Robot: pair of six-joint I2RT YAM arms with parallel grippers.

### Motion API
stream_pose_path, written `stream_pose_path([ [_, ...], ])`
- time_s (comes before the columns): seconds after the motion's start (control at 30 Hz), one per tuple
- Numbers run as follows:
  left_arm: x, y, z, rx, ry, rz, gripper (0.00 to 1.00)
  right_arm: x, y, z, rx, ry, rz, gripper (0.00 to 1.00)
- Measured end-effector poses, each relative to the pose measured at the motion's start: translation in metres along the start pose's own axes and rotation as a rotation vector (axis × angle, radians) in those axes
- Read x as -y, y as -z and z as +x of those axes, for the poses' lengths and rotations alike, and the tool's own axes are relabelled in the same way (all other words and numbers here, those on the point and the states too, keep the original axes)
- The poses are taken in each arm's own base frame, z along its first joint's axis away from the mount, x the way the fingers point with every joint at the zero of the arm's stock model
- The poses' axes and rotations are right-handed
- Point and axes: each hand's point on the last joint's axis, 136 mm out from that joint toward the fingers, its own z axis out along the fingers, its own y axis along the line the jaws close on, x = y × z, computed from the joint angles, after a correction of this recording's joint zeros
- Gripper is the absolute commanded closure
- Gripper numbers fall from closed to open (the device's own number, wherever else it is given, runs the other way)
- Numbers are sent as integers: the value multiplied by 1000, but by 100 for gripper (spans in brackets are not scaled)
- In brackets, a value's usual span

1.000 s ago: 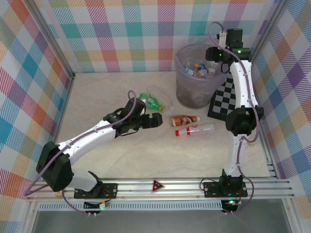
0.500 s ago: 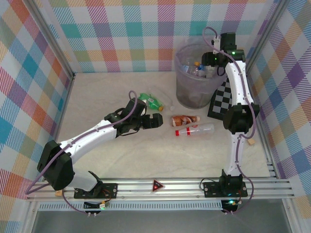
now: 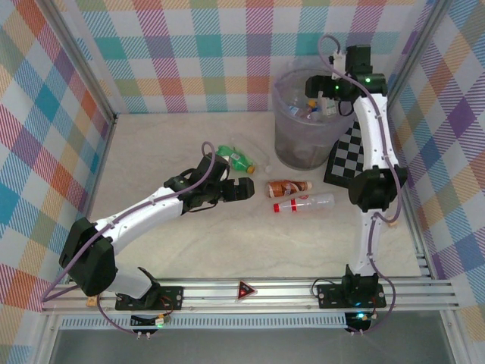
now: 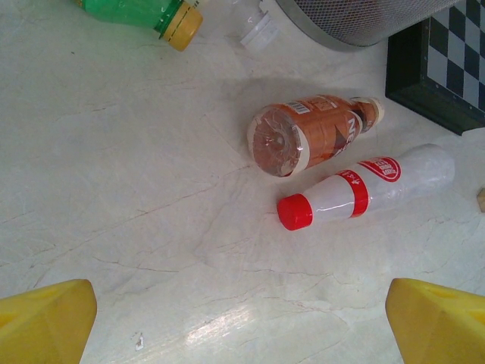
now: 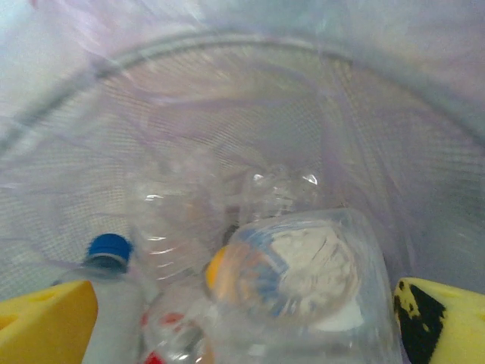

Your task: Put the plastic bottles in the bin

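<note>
We see chequered board [image 3: 350,155] right of bin [image 3: 292,148], brown-label bottle [image 4: 311,133] and red-cap bottle [image 4: 364,189] lying left-right, caps opposed, left gripper [image 3: 244,187] wide, empty, right gripper [image 3: 327,97] wide over bin

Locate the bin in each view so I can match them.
Top external: the bin stands right of centre, near the back wall.
Left wrist: its lower wall crosses the top edge, right of centre.
Right wrist: its inner wall spans the upper half, above plastic bottles.
Shared landmark: the chequered board, right of the bin in the first two.
</note>
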Motion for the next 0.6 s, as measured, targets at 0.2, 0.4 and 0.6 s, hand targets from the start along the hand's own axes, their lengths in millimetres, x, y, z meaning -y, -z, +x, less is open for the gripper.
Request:
stream_pose_path([
  [0.2,1,0,0,0,0,5,2,-17,61,-26,102,-3,-18,27],
  [0.4,2,0,1,-7,3,11,2,-19,64,-25,98,-22,-30,43],
  [0.6,-4,-5,6,-11,13,5,3,-15,26,-5,17,-62,-55,42],
])
